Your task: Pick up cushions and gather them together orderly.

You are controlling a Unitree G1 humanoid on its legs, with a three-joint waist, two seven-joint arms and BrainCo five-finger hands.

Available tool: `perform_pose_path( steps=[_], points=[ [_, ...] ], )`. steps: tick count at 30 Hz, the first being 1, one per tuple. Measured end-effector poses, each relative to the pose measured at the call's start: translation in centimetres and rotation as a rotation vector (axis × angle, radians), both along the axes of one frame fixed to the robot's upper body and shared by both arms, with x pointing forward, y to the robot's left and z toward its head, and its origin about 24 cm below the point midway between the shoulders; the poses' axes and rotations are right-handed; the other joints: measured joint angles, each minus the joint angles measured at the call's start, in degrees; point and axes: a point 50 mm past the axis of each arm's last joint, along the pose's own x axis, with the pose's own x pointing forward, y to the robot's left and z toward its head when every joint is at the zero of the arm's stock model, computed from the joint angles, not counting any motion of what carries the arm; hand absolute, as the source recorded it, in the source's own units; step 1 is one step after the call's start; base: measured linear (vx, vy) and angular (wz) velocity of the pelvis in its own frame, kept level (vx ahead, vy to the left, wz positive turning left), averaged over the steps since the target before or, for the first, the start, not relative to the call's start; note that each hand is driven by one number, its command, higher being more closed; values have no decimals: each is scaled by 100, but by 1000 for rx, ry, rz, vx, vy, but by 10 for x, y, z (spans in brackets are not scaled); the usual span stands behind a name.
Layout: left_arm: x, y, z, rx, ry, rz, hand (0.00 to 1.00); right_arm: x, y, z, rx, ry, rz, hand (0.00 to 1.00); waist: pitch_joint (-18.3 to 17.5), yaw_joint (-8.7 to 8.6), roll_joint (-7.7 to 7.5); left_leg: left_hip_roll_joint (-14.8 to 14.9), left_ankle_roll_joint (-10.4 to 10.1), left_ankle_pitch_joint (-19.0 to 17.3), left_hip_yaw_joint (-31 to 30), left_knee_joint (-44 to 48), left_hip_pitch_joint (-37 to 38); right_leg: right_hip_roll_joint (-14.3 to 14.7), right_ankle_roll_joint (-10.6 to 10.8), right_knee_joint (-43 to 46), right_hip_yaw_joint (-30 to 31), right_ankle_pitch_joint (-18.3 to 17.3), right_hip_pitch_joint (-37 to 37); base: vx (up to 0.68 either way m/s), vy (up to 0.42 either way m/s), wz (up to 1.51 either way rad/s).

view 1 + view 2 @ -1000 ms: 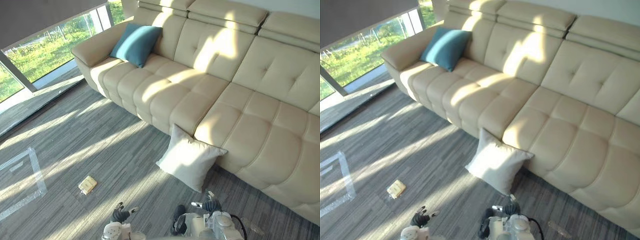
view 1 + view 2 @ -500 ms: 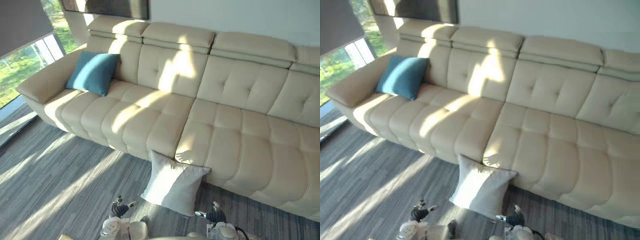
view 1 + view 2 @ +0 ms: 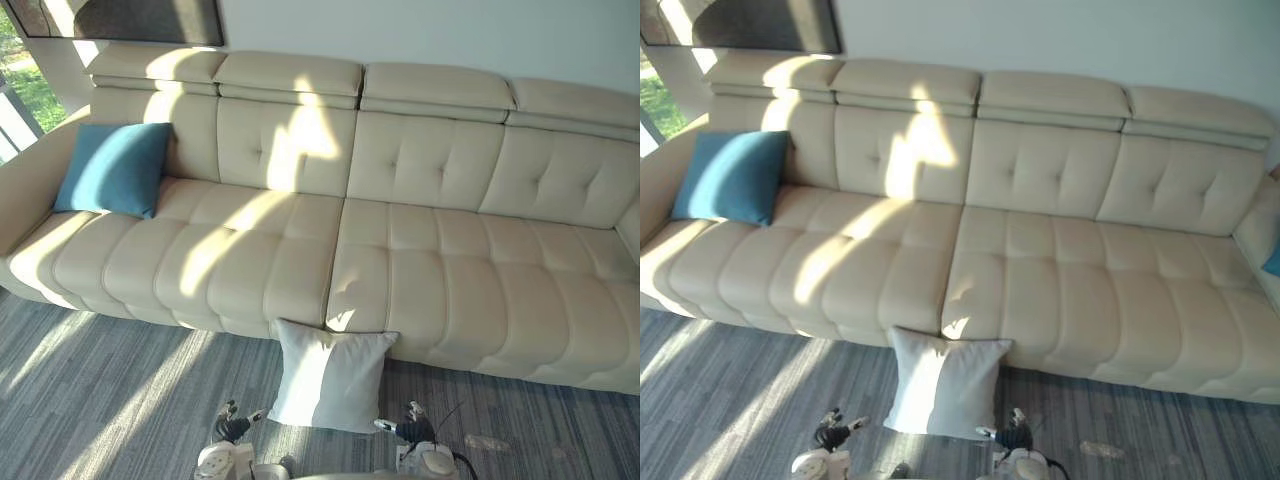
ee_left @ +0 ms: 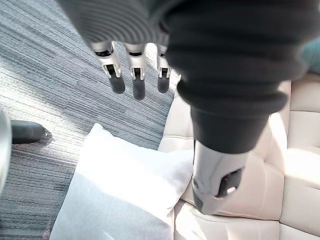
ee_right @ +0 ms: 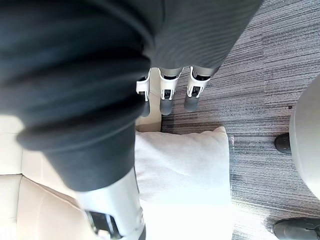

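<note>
A white cushion (image 3: 328,375) leans upright against the front of the cream sofa (image 3: 430,270), its bottom edge on the floor. A teal cushion (image 3: 113,169) rests on the sofa's far left seat against the backrest. A sliver of another teal cushion (image 3: 1272,262) peeks in at the sofa's right end. My left hand (image 3: 232,428) hangs low just left of the white cushion (image 4: 120,195), fingers (image 4: 134,75) straight and empty. My right hand (image 3: 412,430) hangs just right of that cushion (image 5: 185,165), fingers (image 5: 167,95) straight, holding nothing.
Grey striped carpet (image 3: 90,400) runs in front of the sofa, with sunlit patches at the left. A dark framed picture (image 3: 120,18) hangs on the wall above the sofa's left end. A window (image 3: 20,85) shows at the far left.
The camera has swung to the right, so the whole sofa is now seen head-on with the white cushion centred between my hands. The cushions themselves have not moved.
</note>
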Motion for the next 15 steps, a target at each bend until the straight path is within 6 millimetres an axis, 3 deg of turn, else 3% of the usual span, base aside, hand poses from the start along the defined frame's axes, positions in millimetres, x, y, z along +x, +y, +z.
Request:
perform_pose_path(
  steps=[1, 3, 4, 6, 7, 12, 15],
  points=[
    [3, 0, 1, 0, -7, 2, 0, 2, -1, 1, 0, -6, -12, 0, 67, -1, -6, 20, 5, -54, -23, 150, -110, 0, 0, 89, -66, 0, -68, -86, -29, 18],
    [23, -2, 9, -8, -69, 29, 0, 16, -7, 6, -5, -49, -44, 0, 367, 27, 126, 271, 16, -506, -95, 1259, -863, 77, 54, 732, -271, -44, -567, -172, -34, 8],
    [44, -2, 19, -11, -141, 54, 0, 36, -11, 16, -14, -110, -56, 0, 680, 34, 180, 460, 33, -823, -118, 2199, -1547, 77, 96, 1580, -473, -279, -1209, -239, -24, -4],
    [71, 2, 35, -2, -234, 83, 0, 58, -14, 30, -20, -195, -80, 0, 1023, 29, 74, 543, 73, -1107, -118, 3059, -2250, -19, -4, 2460, -579, -628, -1945, -323, -28, -12],
    [93, 7, 51, 6, -313, 109, 0, 77, -20, 43, -39, -270, -90, 0, 1199, 29, 8, 641, 96, -1359, -116, 3768, -2945, -40, -139, 3011, -592, -938, -2587, -308, -29, -23],
    [150, 16, 101, 5, -531, 186, 0, 129, -40, 85, -68, -450, -174, 0, 1694, -20, -12, 907, 217, -1681, -157, 5160, -4514, -60, -298, 4360, -580, -1272, -4165, -259, -12, -17],
    [181, 28, 141, -2, -691, 264, 0, 168, -47, 129, -73, -619, -211, 0, 2002, -48, -23, 998, 269, -1721, -159, 5722, -5406, -72, -355, 4954, -520, -1298, -5106, -200, 3, -11]
  ],
)
